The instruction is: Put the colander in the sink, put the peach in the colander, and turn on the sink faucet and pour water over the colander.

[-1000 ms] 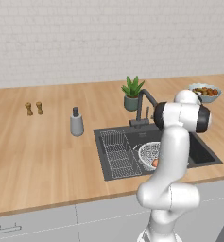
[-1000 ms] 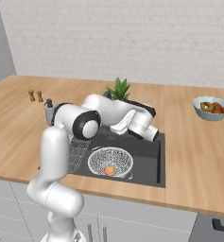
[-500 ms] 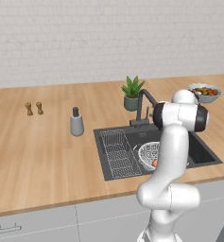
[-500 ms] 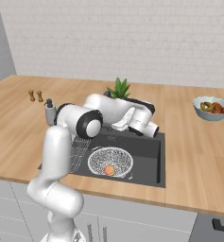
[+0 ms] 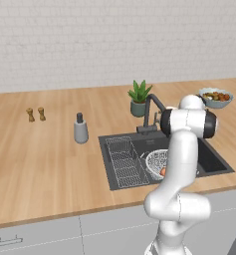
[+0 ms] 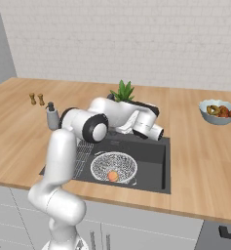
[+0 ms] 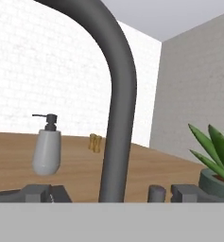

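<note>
1. Standing spread wide, the jaws (image 7: 111, 198) hold nothing; their two dark fingertips (image 7: 38, 193) rise at either side of the faucet (image 7: 116, 108) in the hand view, one to each side of its stem and apart from it.
2. Rising just ahead of the jaws, the faucet is a slim dark grey tube that curves over at the top; from the left base view it stands at the back rim of the sink (image 5: 209, 160), with its angled spout reaching over the basin.
3. Sitting below the jaws in the dark grey sink, the colander (image 6: 113, 166) is a round white-silver mesh bowl, upright, on the basin floor.
4. Lying inside the colander, the peach (image 6: 113, 176) is a small round orange fruit, resting on the mesh near the front wall.
5. Lying in the sink beside the colander is a rectangular wire rack (image 5: 124, 162).
6. Beyond the faucet from the jaws, a grey soap bottle (image 7: 47, 147) with a black pump stands on the wooden bench (image 5: 45, 159), and a potted plant (image 7: 216, 160) stands close on the other side.
</note>
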You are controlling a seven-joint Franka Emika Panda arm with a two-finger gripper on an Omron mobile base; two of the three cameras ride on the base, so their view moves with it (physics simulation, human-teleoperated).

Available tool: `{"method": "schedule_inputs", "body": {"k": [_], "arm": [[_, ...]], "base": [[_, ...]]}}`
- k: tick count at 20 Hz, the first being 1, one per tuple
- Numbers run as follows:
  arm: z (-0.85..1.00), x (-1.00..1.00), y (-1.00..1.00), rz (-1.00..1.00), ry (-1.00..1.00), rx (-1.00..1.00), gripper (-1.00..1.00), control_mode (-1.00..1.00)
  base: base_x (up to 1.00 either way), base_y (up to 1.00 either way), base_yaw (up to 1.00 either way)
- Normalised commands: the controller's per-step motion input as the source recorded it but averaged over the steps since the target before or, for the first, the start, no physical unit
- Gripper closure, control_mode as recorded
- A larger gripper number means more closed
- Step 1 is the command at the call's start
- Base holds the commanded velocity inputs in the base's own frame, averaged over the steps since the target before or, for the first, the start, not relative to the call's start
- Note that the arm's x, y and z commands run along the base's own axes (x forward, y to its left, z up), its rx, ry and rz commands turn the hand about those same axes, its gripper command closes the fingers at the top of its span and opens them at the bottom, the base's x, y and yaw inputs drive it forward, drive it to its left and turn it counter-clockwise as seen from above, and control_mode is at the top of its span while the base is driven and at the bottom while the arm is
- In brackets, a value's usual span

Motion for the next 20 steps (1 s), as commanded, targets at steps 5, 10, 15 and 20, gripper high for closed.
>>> {"method": "schedule_inputs", "body": {"k": [5,10,15,20], "arm": [[-0.07,0.14,0.0,0.0,0.0,0.0,-1.0,-1.0],[-0.05,0.14,0.0,0.0,0.0,0.0,-1.0,-1.0],[-0.04,0.12,0.0,0.0,0.01,0.0,-1.0,-1.0],[-0.04,0.09,0.0,0.0,0.02,0.0,-1.0,-1.0]], "base": [[0.0,0.0,0.0],[0.0,0.0,0.0],[0.0,0.0,0.0],[0.0,0.0,0.0]]}}
